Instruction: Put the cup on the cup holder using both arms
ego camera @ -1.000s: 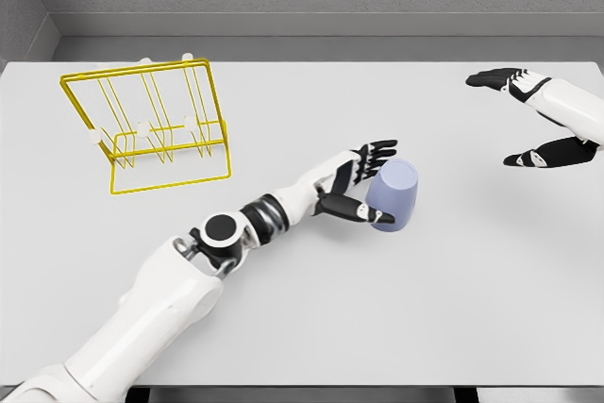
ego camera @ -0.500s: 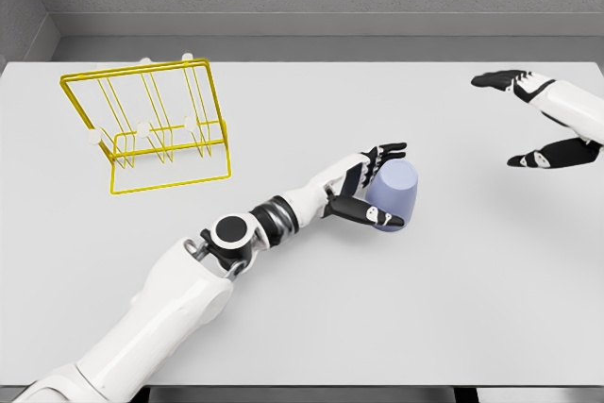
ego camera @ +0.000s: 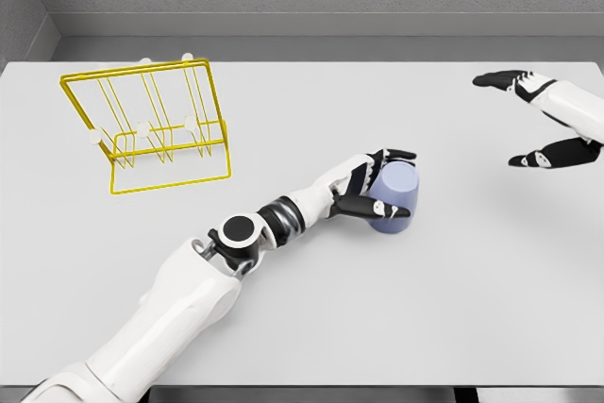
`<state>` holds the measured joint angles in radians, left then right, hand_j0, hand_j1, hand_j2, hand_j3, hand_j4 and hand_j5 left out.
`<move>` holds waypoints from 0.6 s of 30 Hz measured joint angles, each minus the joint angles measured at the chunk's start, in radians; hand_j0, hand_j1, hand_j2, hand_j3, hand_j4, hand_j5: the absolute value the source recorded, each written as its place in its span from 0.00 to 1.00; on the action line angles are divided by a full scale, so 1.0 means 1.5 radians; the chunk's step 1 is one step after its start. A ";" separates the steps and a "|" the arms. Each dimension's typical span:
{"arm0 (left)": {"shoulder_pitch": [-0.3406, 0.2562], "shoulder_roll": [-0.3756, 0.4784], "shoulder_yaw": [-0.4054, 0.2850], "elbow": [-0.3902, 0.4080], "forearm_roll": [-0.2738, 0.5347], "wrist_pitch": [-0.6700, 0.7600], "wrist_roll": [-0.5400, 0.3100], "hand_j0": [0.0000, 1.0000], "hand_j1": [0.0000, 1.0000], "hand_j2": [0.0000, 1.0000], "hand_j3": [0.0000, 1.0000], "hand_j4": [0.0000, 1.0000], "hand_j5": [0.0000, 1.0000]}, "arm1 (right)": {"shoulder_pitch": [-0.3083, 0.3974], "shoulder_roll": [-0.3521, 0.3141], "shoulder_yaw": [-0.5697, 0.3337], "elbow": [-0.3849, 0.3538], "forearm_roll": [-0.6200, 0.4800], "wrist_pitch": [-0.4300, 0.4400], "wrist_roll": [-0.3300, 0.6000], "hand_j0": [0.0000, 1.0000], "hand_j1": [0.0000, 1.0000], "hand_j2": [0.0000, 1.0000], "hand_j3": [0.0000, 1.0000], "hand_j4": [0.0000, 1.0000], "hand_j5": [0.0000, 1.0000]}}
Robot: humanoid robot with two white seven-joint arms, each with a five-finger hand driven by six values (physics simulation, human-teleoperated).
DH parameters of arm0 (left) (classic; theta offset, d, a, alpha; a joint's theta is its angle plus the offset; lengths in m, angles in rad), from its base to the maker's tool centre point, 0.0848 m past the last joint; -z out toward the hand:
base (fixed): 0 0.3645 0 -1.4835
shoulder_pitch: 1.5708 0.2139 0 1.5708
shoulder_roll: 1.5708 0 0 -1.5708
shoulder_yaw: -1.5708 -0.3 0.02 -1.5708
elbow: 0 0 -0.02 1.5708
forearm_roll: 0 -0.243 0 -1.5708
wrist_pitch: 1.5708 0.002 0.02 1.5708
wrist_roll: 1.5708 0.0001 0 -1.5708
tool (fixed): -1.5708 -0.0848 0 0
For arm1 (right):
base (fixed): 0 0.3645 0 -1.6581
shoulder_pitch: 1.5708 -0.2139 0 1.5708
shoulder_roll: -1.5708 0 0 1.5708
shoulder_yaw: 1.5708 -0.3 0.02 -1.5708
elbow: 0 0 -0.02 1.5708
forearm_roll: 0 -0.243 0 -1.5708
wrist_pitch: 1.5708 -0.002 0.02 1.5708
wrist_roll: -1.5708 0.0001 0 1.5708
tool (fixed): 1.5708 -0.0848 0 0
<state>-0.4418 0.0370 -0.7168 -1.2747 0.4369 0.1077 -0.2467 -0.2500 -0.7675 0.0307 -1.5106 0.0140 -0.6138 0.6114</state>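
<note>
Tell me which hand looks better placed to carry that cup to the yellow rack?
The left hand. Its fingers already wrap the lavender cup, and the yellow rack sits on its side of the table. The right hand hangs open far right.

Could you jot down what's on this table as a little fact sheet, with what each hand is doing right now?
Table: white table
Cup: pale blue cup, near the middle, open end down
Cup holder: yellow wire rack, far left, no cup on it
Left hand: left hand wrapped around the cup, fingers curled over its side
Right hand: right hand at the right edge, open, holding nothing, apart from the cup
</note>
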 measured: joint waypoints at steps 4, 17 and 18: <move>0.000 -0.001 0.003 0.003 0.002 -0.001 0.000 0.67 0.67 0.67 0.67 0.67 0.67 | 0.000 0.000 0.000 0.000 0.000 0.000 0.000 1.00 1.00 1.00 1.00 1.00 1.00; 0.013 0.006 0.027 -0.045 0.004 0.000 0.000 0.67 0.67 0.67 0.67 0.67 0.67 | 0.000 0.000 0.000 -0.001 -0.001 0.000 0.000 1.00 1.00 1.00 1.00 1.00 1.00; 0.018 0.007 0.028 -0.055 0.004 0.000 0.000 0.67 0.67 0.67 0.67 0.67 0.67 | 0.000 0.000 0.000 -0.001 -0.001 0.000 0.000 1.00 1.00 1.00 1.00 1.00 1.00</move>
<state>-0.4142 0.0474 -0.6742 -1.3568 0.4436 0.1080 -0.2467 -0.2500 -0.7675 0.0307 -1.5122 0.0125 -0.6138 0.6114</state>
